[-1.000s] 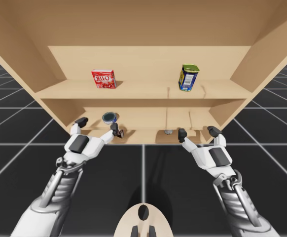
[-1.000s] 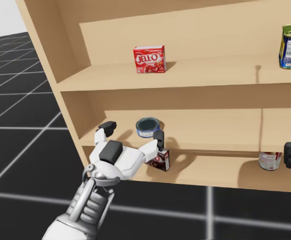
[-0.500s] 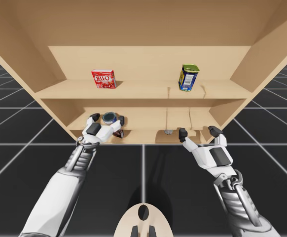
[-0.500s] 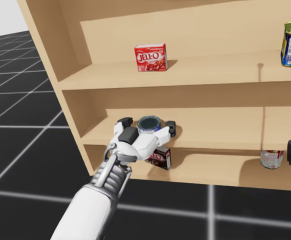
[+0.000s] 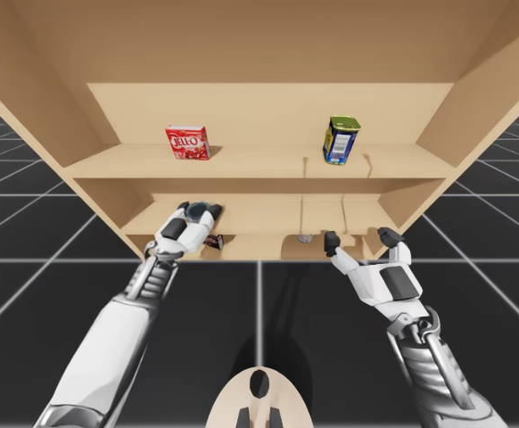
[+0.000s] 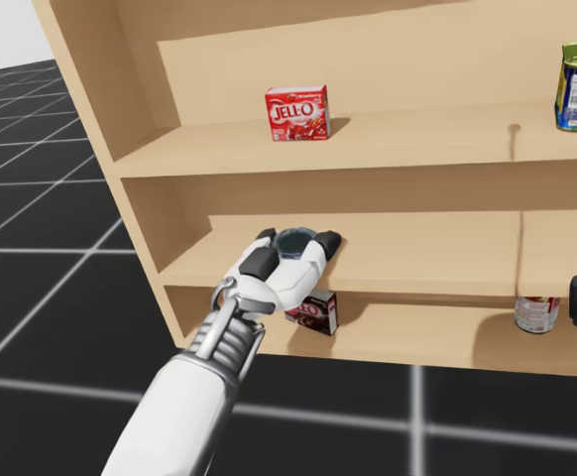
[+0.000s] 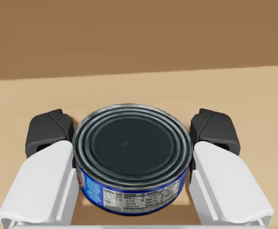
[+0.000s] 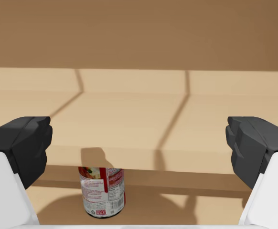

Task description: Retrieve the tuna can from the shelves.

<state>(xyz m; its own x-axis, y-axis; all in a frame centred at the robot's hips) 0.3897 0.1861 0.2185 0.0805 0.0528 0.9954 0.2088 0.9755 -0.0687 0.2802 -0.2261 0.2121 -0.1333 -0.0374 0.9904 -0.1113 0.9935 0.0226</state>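
Left pincer (image 7: 132, 136): clamped on the tuna can (image 7: 133, 160), narrowed to just the can's width, with the dark pads (image 7: 49, 132) against its wall on opposite sides. Looks like a true two-sided hold, judging by the left wrist view.

Finds the can one shelf (image 6: 417, 258) down from the red box (image 6: 296, 112), almost straight beneath it, near the board's front edge. Stands upright there, so axis vertical, lid up, pincer across the width and not over the top. Calls for a straight pull back out of the shelves, away from the red box's side, kept level under the board above.

Shows as short and round: dark ringed lid, silvery rim, blue label with a pale band of print.

Right pincer (image 8: 139, 138): spread wide, holding nothing, well right of the red box and lower, with a red-and-white can (image 8: 103, 191) below it.
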